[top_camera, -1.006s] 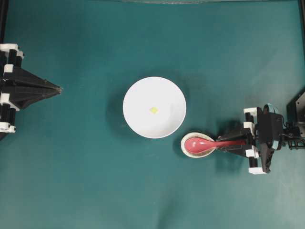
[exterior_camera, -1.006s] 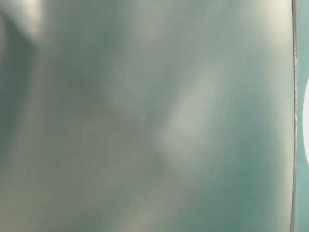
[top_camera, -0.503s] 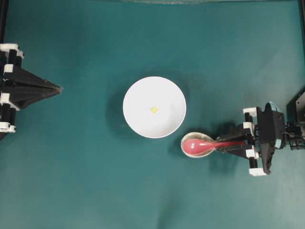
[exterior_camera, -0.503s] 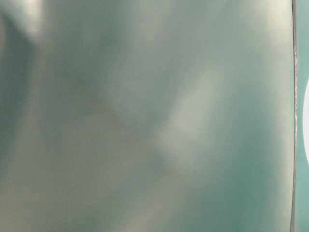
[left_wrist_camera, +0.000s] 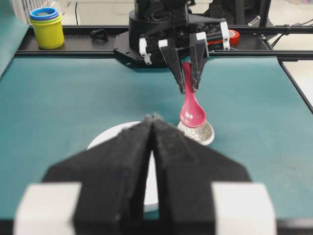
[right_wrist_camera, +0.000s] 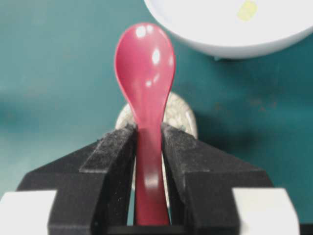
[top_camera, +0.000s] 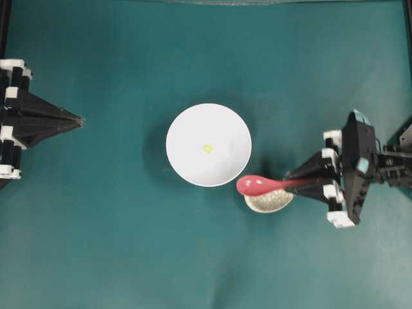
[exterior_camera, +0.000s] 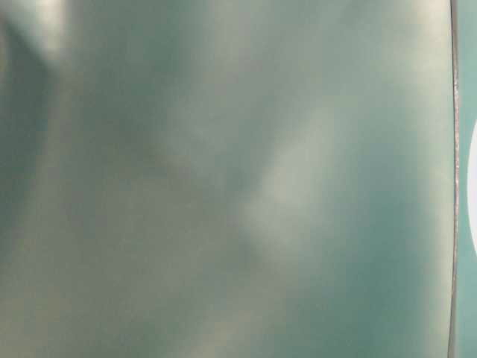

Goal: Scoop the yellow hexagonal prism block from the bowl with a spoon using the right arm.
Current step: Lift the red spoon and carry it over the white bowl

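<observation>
A white bowl [top_camera: 187, 164] sits mid-table with the tiny yellow hexagonal prism block [top_camera: 207, 148] near its centre; the same block [right_wrist_camera: 247, 10] shows in the bowl [right_wrist_camera: 220, 34] at the top of the right wrist view. My right gripper [top_camera: 291, 182] is shut on the handle of the pink-red spoon [top_camera: 256, 185], whose scoop hangs lifted just right of the bowl's rim. In the right wrist view my right gripper [right_wrist_camera: 148, 129] clamps the spoon [right_wrist_camera: 145, 68] by its handle. My left gripper [top_camera: 80, 120] rests shut at the far left, holding nothing.
A speckled beige spoon rest [top_camera: 269, 202] lies on the mat under the raised spoon and shows as the spoon rest [left_wrist_camera: 198, 132] in the left wrist view. Stacked yellow and blue cups [left_wrist_camera: 46, 27] stand on the far frame. The table-level view is a blur.
The right gripper has lifted the spoon out of the spoon rest and carried its scoop up and left, closer to the bowl's rim. The left arm has not moved.
</observation>
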Available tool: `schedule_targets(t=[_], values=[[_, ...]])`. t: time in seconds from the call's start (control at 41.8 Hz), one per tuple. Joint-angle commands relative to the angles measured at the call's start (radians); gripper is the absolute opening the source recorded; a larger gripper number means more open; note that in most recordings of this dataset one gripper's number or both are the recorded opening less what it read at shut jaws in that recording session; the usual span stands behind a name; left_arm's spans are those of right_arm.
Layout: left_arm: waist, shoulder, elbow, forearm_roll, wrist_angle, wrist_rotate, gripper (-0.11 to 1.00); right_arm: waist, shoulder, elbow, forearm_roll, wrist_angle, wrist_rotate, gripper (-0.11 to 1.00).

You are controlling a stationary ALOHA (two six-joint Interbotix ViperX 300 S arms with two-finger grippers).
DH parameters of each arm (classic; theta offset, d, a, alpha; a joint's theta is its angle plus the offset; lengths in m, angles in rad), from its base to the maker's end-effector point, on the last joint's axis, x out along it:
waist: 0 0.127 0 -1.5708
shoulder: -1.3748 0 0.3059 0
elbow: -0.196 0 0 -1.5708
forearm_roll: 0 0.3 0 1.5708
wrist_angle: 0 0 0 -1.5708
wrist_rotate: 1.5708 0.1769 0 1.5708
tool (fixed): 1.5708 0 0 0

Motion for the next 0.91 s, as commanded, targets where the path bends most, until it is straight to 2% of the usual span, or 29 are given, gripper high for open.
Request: schedule_targets(t=[0.0,0.239,0.407,0.575,0.79,0.886], values=[[0.000,0.008,-0.011,0.003,-0.008,0.002,0.00,-0.051,-0.054,-0.067,-0.003,0.126,-0.025,0.24],[-0.002,0.008,-0.009,0.003,-0.005,-0.005,0.00,-0.187,-0.094,-0.252,-0.015,0.477,-0.094,0.24],[0.000,0.008,-0.011,0.003,0.008,0.000,0.00,-0.279,-0.069,-0.345,-0.051,0.667,-0.098,0.24],[0.000,0.006,-0.011,0.003,0.012,-0.003,0.00,-0.357,-0.020,-0.417,-0.084,0.801,-0.098,0.24],[0.000,0.008,-0.011,0.003,0.025,-0.005,0.00,-0.391,0.052,-0.505,-0.158,0.914,-0.094,0.24],[0.000,0.008,-0.011,0.003,0.025,-0.005,0.00,-0.399,0.086,-0.537,-0.176,0.940,-0.094,0.24]])
